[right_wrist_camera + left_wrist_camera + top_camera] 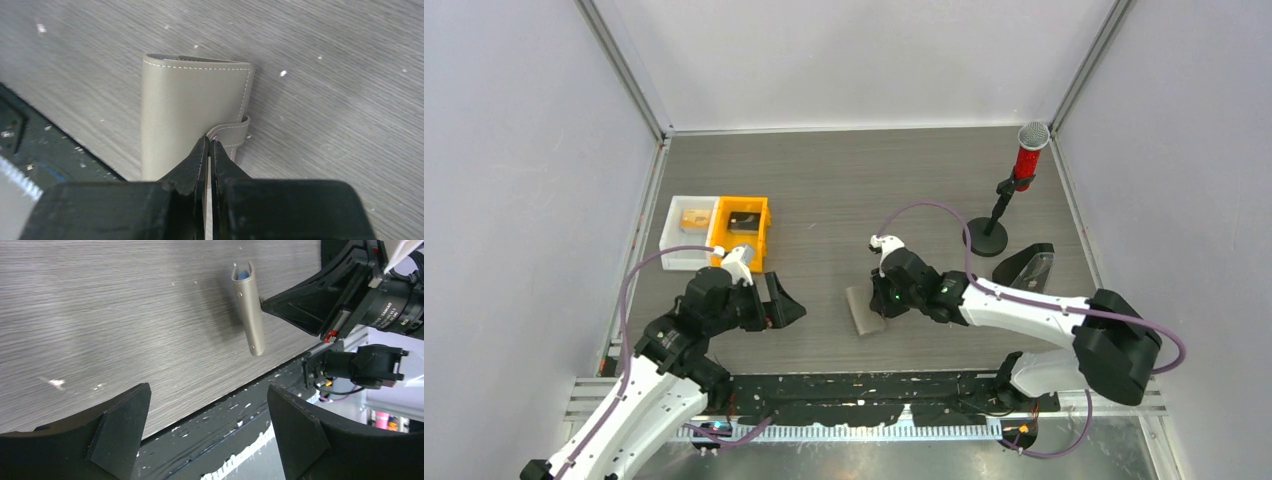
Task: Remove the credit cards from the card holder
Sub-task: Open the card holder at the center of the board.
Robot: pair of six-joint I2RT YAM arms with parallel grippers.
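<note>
The card holder (864, 308) is held folded shut above the table, grey-beige with white stitching (185, 115). Its strap is snapped over the right edge. My right gripper (209, 141) is shut, and its tips hold the snap tab of the strap (235, 132). It also shows in the top view (882, 297). In the left wrist view the holder (248, 310) is seen edge-on. A light blue credit card (242, 274) peeks from its far end. My left gripper (207, 390) is open and empty. It hovers left of the holder near the table's front edge (789, 308).
An orange bin (742, 232) and a white bin (686, 232) stand at the left behind my left arm. A red microphone on a stand (1024, 160) and a black wedge-shaped stand (1029, 265) are at the right. A black rail (874, 390) runs along the near edge.
</note>
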